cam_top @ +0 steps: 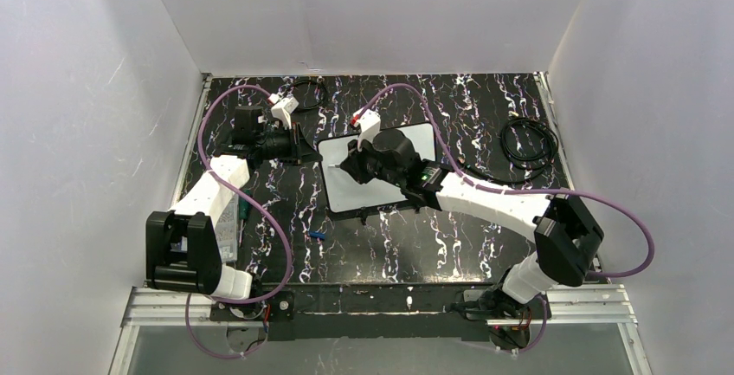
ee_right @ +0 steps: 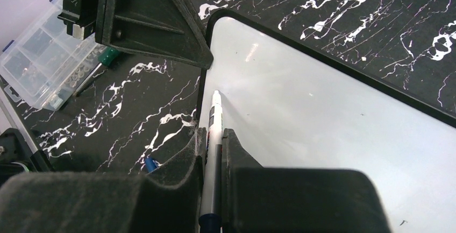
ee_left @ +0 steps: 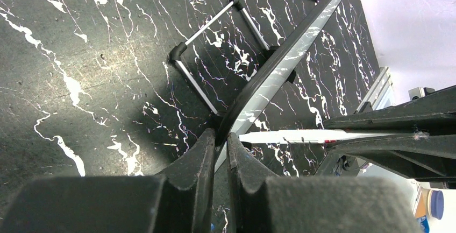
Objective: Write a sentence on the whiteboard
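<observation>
The whiteboard [cam_top: 346, 189] lies mid-table, its face blank in every view; no blue sentence shows on it. My left gripper [cam_top: 312, 151] is shut on the board's left edge; the left wrist view shows the jaws [ee_left: 219, 136] pinching the dark frame [ee_left: 279, 63]. My right gripper [cam_top: 344, 167] is shut on a white marker [ee_right: 215, 114] with a blue end. The marker's tip rests at the board's surface [ee_right: 333, 120] near its left edge, close to the left gripper [ee_right: 156, 23]. The marker [ee_left: 301, 136] also shows in the left wrist view.
A clear plastic parts box [ee_right: 37, 66] and a green-handled screwdriver [ee_right: 105, 61] lie left of the board. A blue cap [cam_top: 317, 235] lies in front of it. A coiled black cable [cam_top: 528, 143] is at the right. The board's metal stand [ee_left: 209, 28] sticks out.
</observation>
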`<state>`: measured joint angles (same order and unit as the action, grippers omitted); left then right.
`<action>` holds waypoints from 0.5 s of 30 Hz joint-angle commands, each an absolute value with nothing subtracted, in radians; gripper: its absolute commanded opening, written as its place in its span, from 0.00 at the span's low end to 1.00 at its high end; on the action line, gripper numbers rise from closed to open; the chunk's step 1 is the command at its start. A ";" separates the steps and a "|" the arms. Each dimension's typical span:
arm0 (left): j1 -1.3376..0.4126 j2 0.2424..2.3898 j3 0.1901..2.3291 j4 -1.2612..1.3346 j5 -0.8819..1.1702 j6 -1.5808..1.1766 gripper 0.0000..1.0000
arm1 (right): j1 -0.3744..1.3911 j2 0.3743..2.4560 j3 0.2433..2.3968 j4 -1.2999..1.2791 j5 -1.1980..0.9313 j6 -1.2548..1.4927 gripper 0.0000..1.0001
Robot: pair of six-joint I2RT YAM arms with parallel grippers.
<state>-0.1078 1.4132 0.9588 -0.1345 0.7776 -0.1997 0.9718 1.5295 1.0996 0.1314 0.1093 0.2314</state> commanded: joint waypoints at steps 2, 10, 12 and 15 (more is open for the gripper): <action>-0.119 1.399 0.964 -0.129 0.794 -0.182 0.00 | 0.981 1.535 1.152 0.164 0.137 0.216 0.01; -0.129 1.385 0.956 -0.130 0.789 -0.162 0.00 | 0.983 1.547 1.163 0.152 0.180 0.215 0.01; -0.130 1.383 0.954 -0.130 0.787 -0.160 0.00 | 0.983 1.551 1.168 0.146 0.193 0.214 0.01; -0.132 1.382 0.954 -0.130 0.785 -0.158 0.00 | 0.985 1.553 1.172 0.143 0.213 0.215 0.01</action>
<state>-0.1150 1.4124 0.9585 -0.1287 0.7715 -0.1703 0.9806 1.5463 1.1194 0.1249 0.1558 0.2302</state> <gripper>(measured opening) 0.093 0.161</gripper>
